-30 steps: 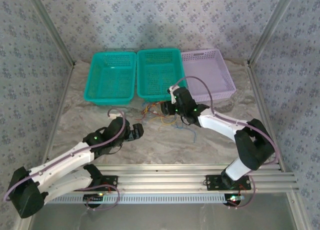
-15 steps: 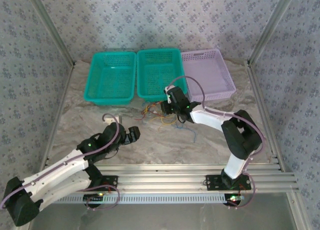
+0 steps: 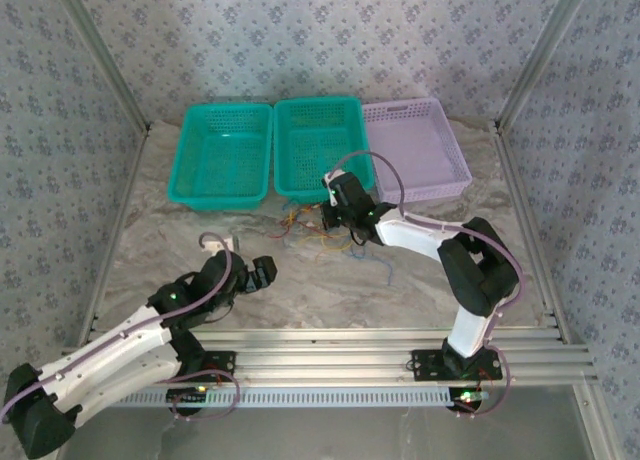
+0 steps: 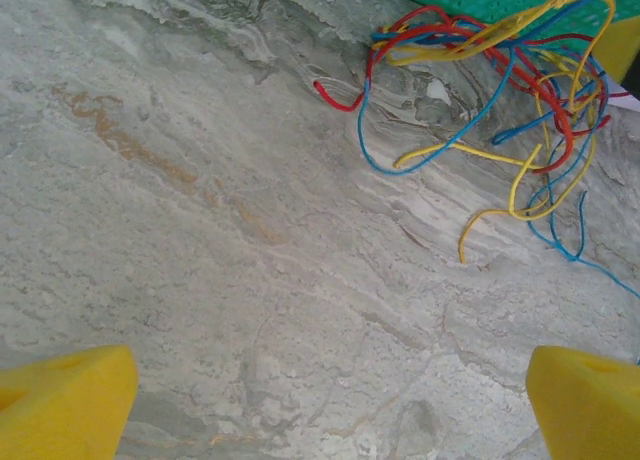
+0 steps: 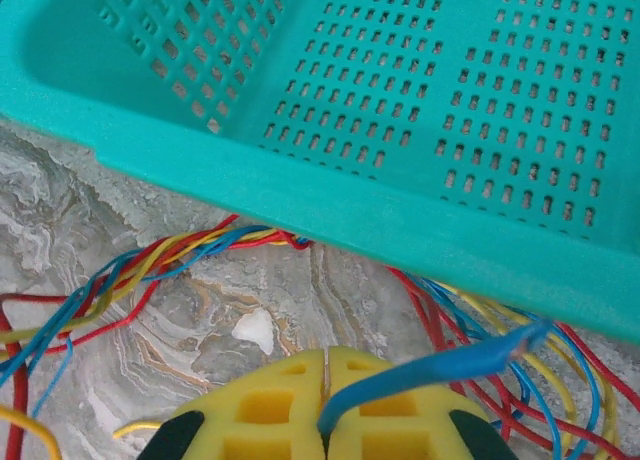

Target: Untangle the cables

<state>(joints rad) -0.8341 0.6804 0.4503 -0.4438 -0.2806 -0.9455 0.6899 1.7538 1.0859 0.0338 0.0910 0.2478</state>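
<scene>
Retreating toward the near edge of the table (image 3: pixel 330 300), your left gripper (image 3: pixel 264 269) gapes empty; your right gripper (image 5: pixel 325 420) now clenches one blue cable (image 5: pixel 440 368), so separation can start.

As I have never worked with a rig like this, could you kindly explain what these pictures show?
A left arm and a right arm are bolted at the near edge of a marbled table. The overhead picture comes from a fixed camera above and behind them. The other two come from a camera on each wrist, so the yellow pads there are that arm's own claw.

At the back stand a left teal basket, a middle teal basket and a lilac basket. In front of them lies a tangle of thin red, yellow and blue cables.

The left claw is open over bare table, short of the tangle. The right claw is shut on a blue cable.
</scene>
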